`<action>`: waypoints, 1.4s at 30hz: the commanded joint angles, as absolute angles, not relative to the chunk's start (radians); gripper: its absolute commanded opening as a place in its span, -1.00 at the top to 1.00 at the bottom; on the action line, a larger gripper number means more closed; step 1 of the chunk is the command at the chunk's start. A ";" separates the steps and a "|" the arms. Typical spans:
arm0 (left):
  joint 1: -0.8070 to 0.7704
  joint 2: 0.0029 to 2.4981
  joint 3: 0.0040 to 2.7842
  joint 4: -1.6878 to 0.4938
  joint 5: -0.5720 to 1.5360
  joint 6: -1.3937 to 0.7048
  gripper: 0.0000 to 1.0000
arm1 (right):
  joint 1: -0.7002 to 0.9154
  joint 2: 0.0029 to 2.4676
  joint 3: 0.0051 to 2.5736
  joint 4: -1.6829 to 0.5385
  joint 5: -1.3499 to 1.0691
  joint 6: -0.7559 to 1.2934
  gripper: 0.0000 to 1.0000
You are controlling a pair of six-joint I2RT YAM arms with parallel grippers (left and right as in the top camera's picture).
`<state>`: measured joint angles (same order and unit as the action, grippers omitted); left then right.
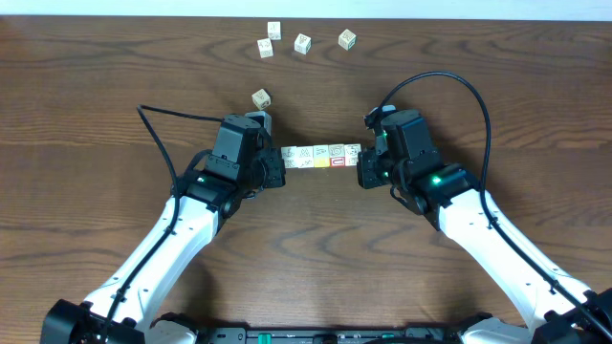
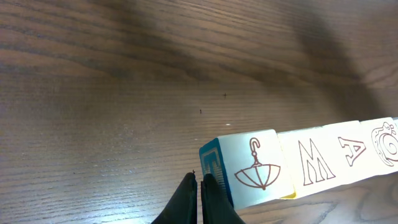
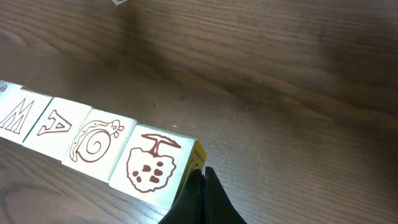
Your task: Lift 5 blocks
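Your left gripper (image 2: 198,182) has its fingers pressed together with nothing between them, and the tips are butted up against the blue-printed end face of the umbrella block (image 2: 255,168). Same deal on the other side: your right gripper (image 3: 203,180) is closed tight on itself and leaning on the yellow end face of the fruit block (image 3: 152,168). Between those two sits the row of five blocks (image 1: 321,155), squeezed end to end, edges touching with no gaps you can see. After the umbrella come a W block (image 2: 314,163), an A block (image 2: 351,149) and a snail block (image 3: 93,142). The row is held up off the table (image 1: 96,86). Room-wise, there's bare wood on the far side of the row, and the open patch below it between the two arms is clear too. Closest thing to watch is one loose block (image 1: 261,98), tilted, just beyond your left gripper's body. Four more loose blocks (image 1: 302,43) are scattered well apart from the row, up near the table's far edge. A black cable (image 1: 459,86) loops over the right arm.
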<state>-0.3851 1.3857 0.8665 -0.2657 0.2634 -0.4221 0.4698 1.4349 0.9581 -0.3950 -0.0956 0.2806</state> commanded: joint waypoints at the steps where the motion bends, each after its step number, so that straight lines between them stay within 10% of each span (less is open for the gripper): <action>1: -0.434 1.359 0.956 -0.223 0.509 -0.436 0.86 | 0.559 1.431 0.969 -0.375 -0.406 0.276 0.97; 42: -0.434 1.373 0.956 -0.245 0.509 -0.436 0.85 | 0.604 1.456 0.969 -0.374 -0.322 0.277 0.97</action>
<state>-0.3851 1.3857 0.8665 -0.2852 0.2676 -0.4221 0.4988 1.4403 0.9581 -0.3981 -0.0357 0.2806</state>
